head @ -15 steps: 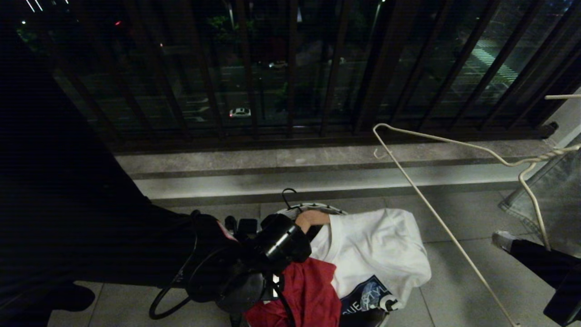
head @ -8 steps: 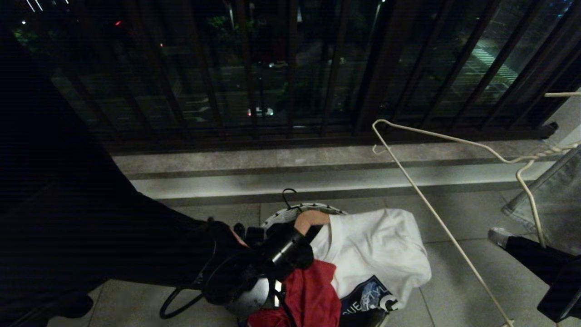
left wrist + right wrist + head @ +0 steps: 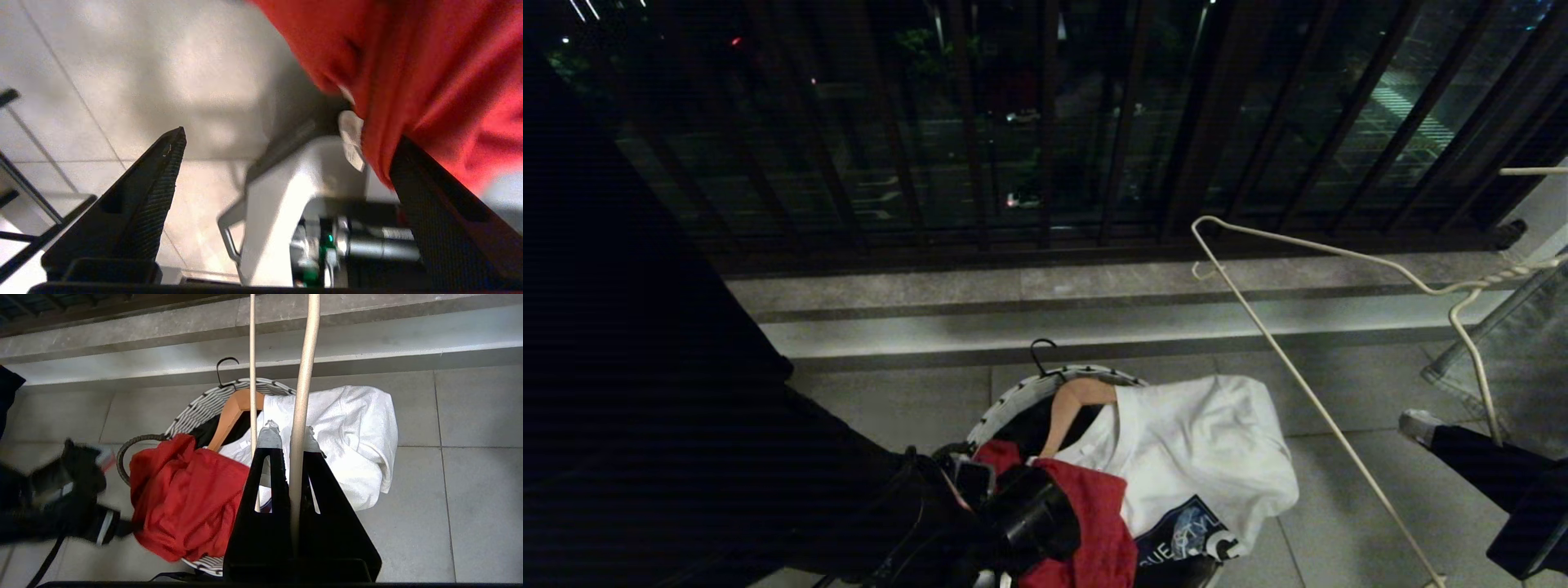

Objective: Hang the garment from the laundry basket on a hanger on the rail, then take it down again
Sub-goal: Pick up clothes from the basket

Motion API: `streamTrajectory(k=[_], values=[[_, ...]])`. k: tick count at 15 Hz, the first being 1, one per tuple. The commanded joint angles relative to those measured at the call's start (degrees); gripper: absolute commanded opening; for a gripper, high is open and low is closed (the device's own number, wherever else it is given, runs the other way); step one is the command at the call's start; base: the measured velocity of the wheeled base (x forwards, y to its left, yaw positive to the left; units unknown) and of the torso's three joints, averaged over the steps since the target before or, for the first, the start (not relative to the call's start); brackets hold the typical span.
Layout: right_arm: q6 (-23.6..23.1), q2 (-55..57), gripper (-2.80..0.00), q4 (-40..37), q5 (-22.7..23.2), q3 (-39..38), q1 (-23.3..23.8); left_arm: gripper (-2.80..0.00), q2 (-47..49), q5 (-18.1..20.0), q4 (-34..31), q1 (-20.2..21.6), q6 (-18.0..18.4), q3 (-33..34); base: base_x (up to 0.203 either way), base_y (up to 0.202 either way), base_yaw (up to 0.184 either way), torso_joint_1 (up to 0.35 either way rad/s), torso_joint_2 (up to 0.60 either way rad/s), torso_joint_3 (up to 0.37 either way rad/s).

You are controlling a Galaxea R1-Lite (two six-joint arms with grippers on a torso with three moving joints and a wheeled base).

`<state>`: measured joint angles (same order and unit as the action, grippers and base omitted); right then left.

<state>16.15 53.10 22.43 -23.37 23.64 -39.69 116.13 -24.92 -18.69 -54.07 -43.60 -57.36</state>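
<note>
Garment (image 3: 184, 498) beside wide-spread left gripper (image 3: 282, 163), low over basket (image 3: 196, 408)

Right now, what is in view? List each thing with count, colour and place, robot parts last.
red T-shirt: one, red, draped over basket's near rim
white T-shirt: one, white with dark print, over basket's right side
basket: one, white woven, on tiled floor
wooden hanger: one, brown, inside basket
wire hanger: one, white, held up at right
left pincer: open, beside red T-shirt
right pincer: shut on wire hanger
</note>
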Motion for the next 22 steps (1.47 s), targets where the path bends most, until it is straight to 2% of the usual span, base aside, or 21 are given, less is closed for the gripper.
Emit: streamTrajectory(k=[1, 3, 7, 14, 18, 19, 22], values=[[0.11, -0.01, -2.8, 0.16, -0.16, 0.01, -0.03, 0.0, -1.16, 1.21, -0.2, -2.78, -1.12, 0.76, 0.0, 0.0, 0.0, 0.0, 0.0, 0.0], [0.11, -0.01, -2.8, 0.16, -0.12, 0.01, -0.03, 0.0, -1.57, 3.05, -0.29, -3.57, -1.14, 0.48, 0.0, 0.0, 0.0, 0.0, 0.0, 0.0], [0.19, 0.08, -2.8, 0.16, -0.1, -0.08, -0.03, 0.0, -6.44, 4.42, -0.13, -3.5, -1.18, -0.72, 0.0, 0.0, 0.0, 0.0, 0.0, 0.0], [0.2, 0.16, -2.8, 0.16, -0.1, -0.17, -0.03, 0.0, 2.22, 3.65, -0.03, 3.22, -0.98, -6.57, 0.0, 0.0, 0.0, 0.0, 0.0, 0.0], [0.2, 0.08, -2.8, 0.16, -0.1, -0.17, -0.03, 0.0, 2.66, 3.65, -0.03, 3.36, -0.79, -6.76, 0.0, 0.0, 0.0, 0.0, 0.0, 0.0], [0.2, 0.08, -2.8, 0.16, -0.1, -0.17, -0.03, -2.8, 2.87, 3.65, -0.03, 3.36, -0.79, -6.8, 0.0, 0.0, 0.0, 0.0, 0.0, 0.0], [0.12, 0.08, -2.8, 0.16, -0.1, -0.17, -0.03, -2.8, 3.23, 3.65, -0.03, 3.74, -0.79, -7.84, 0.0, 0.0, 0.0, 0.0, 0.0, 0.0]])
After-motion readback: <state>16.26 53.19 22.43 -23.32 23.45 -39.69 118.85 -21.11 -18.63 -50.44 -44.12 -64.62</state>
